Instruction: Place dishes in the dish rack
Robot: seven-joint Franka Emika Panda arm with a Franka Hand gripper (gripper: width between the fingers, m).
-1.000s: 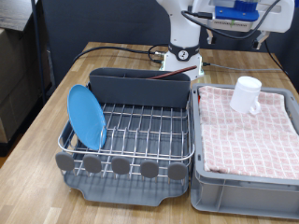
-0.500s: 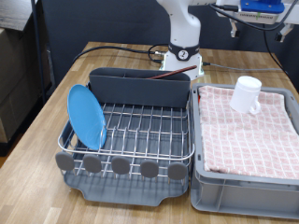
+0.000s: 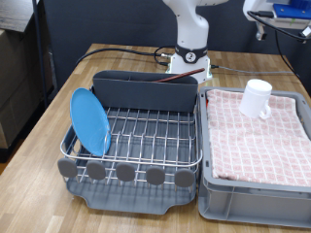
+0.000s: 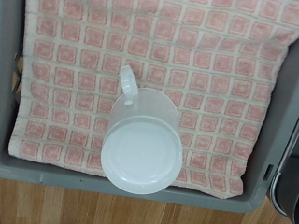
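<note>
A light-blue plate (image 3: 91, 120) is already standing on edge in the dish rack (image 3: 146, 136), leaning at about nine o'clock among the silver wires, while the reddish-brown wooden spoon (image 3: 173, 81) is lying along the rim of the dark grey caddy (image 3: 146, 89) at the rack's twelve o'clock side. The white mug (image 3: 257, 98) is the one dish still waiting outside the rack: it is sitting mouth-down on the pink checkered cloth (image 3: 262, 136) that is covering the grey bin (image 3: 253, 199), at roughly three o'clock from the rack.

Over the past second the arm's hand has been swinging out toward the exterior view's right, at about three o'clock, and the gripper is now almost out of that frame, so how its jaws stand cannot be told. Nothing on the table has shifted in that time; plate, spoon and mug are all resting where they were. The wrist view is looking straight down on the mug (image 4: 140, 140), its flat base facing the lens and its handle (image 4: 125, 82) pointing to about eleven o'clock; no fingers are showing there.

Judging by this, the hand is hovering well above the mug, apart from it, and two of the three dishes are already racked.
</note>
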